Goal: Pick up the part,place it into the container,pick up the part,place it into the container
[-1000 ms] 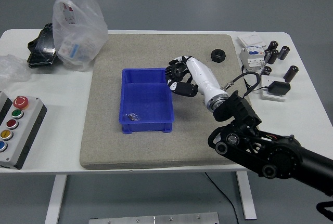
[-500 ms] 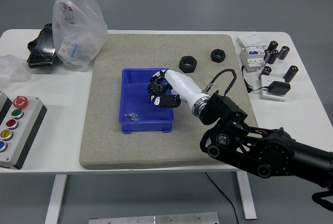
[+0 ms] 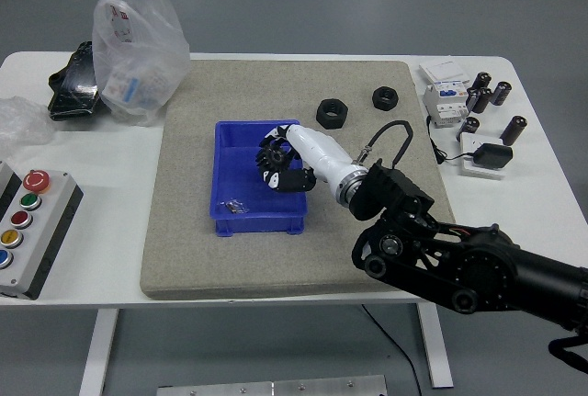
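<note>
White counter point(image 3: 542, 194) against a grey floor, with a grey felt mat point(image 3: 193, 249) covering its middle.

Head view: blue container point(image 3: 241, 189) sits on the mat, a small metal bit point(image 3: 235, 205) lying at its near-left inner corner. Right robot hand point(image 3: 278, 162) is over the container's right half, fingers point(image 3: 268, 151) curled inward; can't tell whether they're pinching a part. Black arm point(image 3: 459, 263) comes in from lower right, white forearm, a black cable looping above the wrist. Two black hex nuts on the mat beyond the container: larger nut point(image 3: 333, 112) just off the container's far-right corner, smaller nut point(image 3: 385, 97) further right. Right side of counter: white circuit breaker point(image 3: 446, 100), several dark cylinders point(image 3: 488, 93), a black adapter point(image 3: 490, 155). Left side: push-button control box point(image 3: 28, 227), clear plastic bag point(image 3: 136, 42), a black object point(image 3: 73, 84) behind it. Left arm not seen.
</note>
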`<state>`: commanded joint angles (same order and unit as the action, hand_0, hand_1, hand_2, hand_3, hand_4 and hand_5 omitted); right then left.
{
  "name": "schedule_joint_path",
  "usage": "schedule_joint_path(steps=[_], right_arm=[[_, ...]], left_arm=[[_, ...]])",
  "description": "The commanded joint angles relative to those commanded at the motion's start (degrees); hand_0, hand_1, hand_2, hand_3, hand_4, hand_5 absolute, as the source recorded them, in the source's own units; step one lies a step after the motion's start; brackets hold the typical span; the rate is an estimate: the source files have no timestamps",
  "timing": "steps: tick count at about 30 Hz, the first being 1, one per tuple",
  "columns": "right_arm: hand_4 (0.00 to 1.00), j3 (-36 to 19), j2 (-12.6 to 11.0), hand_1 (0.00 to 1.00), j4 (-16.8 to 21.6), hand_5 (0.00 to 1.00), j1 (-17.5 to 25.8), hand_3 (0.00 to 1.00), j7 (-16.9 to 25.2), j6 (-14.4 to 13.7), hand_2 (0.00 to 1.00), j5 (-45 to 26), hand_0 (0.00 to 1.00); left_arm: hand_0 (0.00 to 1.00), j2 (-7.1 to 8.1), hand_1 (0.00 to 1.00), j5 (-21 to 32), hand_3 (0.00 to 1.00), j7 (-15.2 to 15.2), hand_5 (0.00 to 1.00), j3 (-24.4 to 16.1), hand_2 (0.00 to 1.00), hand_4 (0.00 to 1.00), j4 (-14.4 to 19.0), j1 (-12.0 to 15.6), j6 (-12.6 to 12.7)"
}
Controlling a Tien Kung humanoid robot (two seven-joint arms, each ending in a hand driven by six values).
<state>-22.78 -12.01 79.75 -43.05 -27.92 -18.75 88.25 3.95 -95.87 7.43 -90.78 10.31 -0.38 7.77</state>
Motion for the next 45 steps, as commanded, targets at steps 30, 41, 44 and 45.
schedule_joint_path(steps=[30,41,44,45], right_arm=[[0.743,-2.63,-0.18,0.731,0.41,0.117,1.27,0.853,-3.24,1.58,0.85,3.51,0.644],[0.752,-13.41,-5.7,0.713,0.52,0.15,7.82,0.833,-9.06,10.17,0.812,18.62,0.596],[0.768,-13.33,-5.97,0.71,-0.92,0.182,8.67,0.833,-9.06,12.74,0.807,19.6,0.53],[0.768,-13.09,-5.82,0.71,-1.52,0.182,8.74,0.833,-9.06,12.97,0.807,19.49,0.53]], left_arm=[[0.625,0.04,0.548,-0.07,0.618,0.01,0.356,-0.02,0.436,0.689,0.0,0.05,-0.18],[0.625,-0.16,0.548,-0.26,0.618,0.05,0.36,-0.31,0.436,0.683,0.0,0.3,-0.09],[0.625,-0.1,0.548,-0.28,0.617,-0.02,0.361,-0.31,0.436,0.683,0.0,0.23,-0.06],[0.625,-0.09,0.548,-0.27,0.617,-0.04,0.361,-0.28,0.436,0.683,0.0,0.18,-0.07]])
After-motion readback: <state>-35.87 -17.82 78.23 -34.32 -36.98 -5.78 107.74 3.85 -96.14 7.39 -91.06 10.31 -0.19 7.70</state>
